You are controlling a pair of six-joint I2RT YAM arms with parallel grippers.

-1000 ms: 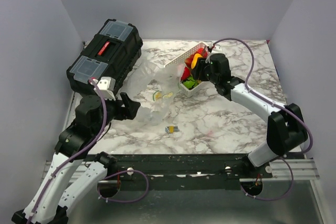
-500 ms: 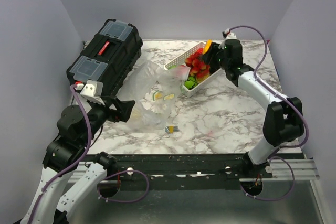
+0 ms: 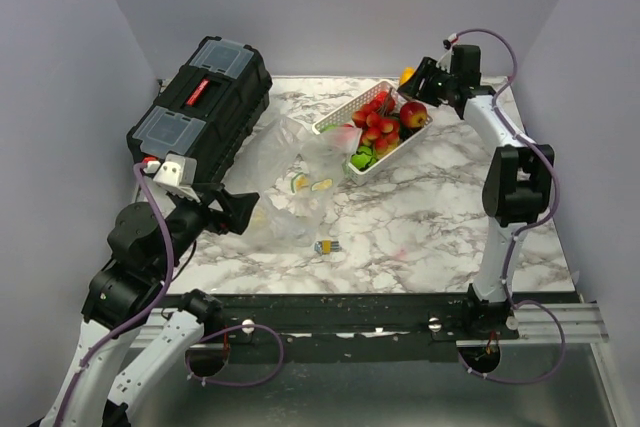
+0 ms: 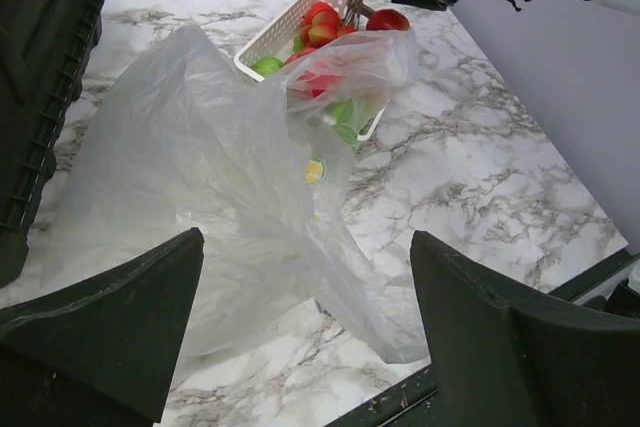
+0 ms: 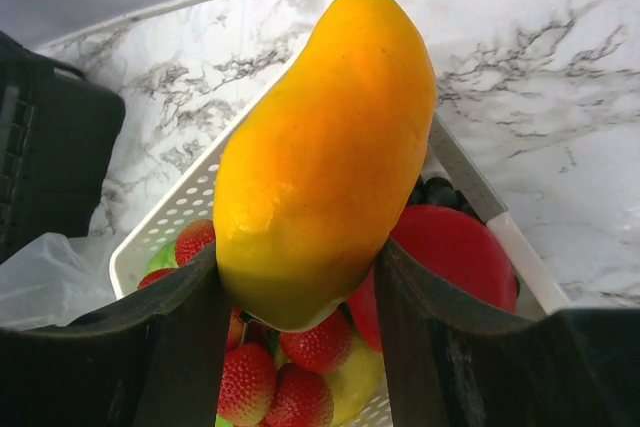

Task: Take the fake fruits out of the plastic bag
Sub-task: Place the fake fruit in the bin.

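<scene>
Orange-yellow mango-shaped plastic fruit (image 5: pixel 320 157) clamped in right gripper (image 5: pixel 305 282) above far end of white slotted basket (image 3: pixel 335 119) holding red plastic strawberries (image 3: pixel 378 123); clear crinkly plastic bag (image 4: pixel 190 177) slumps beside basket, pale citrus slices (image 3: pixel 311 184) inside; left gripper (image 4: pixel 305 252) spread wide, empty, near bag

Worktop (image 3: pixel 420 227): white marble pattern with grey veining, evenly lit. Plain pale grey-lilac walls (image 3: pixel 330 7) enclose it on three sides. Black rail (image 3: pixel 340 312) along near edge.
</scene>
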